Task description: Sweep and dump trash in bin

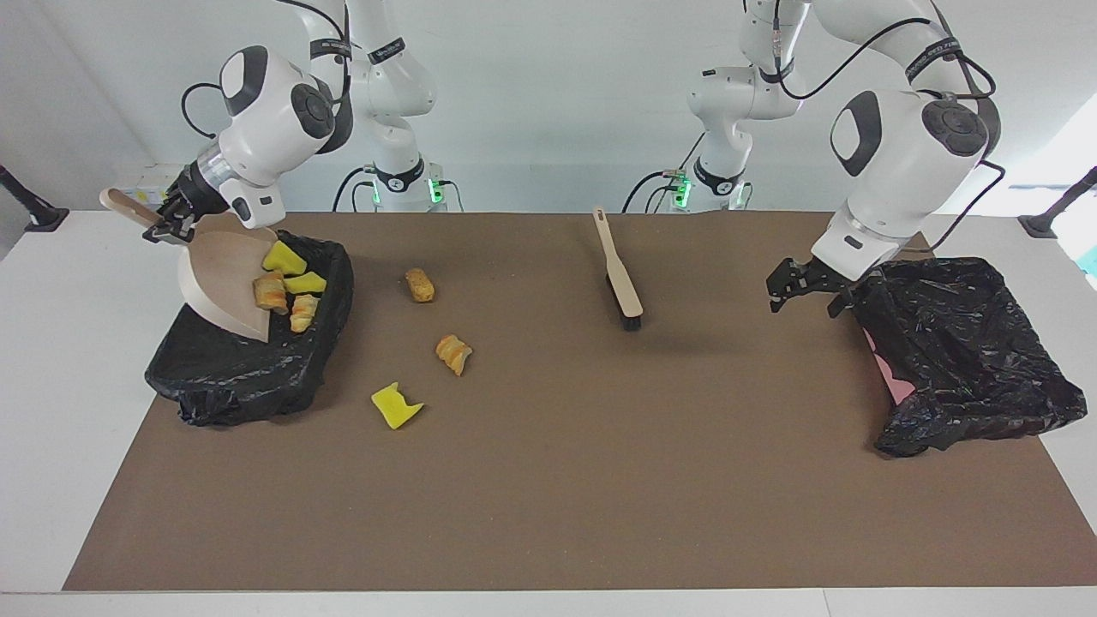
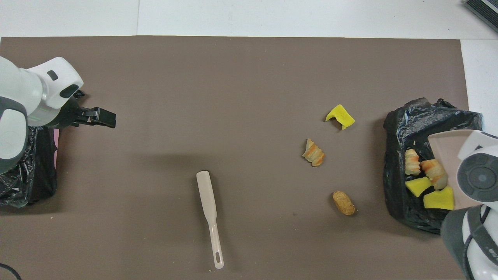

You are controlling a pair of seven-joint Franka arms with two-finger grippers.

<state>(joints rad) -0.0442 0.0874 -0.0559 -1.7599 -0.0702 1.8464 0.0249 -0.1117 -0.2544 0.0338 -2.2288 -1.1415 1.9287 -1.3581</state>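
My right gripper [image 1: 167, 224] is shut on the handle of the beige dustpan [image 1: 214, 283], which tilts steeply over the black-bagged bin [image 1: 240, 377] at the right arm's end. Several trash scraps, yellow sponge [image 1: 283, 257] and bread-like lumps [image 1: 270, 293], slide off the dustpan's [image 2: 447, 144] lip into the bin [image 2: 397, 128]. Three trash pieces lie on the mat beside the bin: a brown lump [image 1: 419, 284], an orange striped lump [image 1: 453, 353] and a yellow sponge chunk [image 1: 395, 405]. My left gripper [image 1: 803, 302] hangs open and empty above the mat.
The beige-handled brush [image 1: 619, 267] lies on the mat's middle, bristles pointing away from the robots. A second crumpled black bag [image 1: 968, 343] with a pink patch sits at the left arm's end, right beside the left gripper [image 2: 107, 118].
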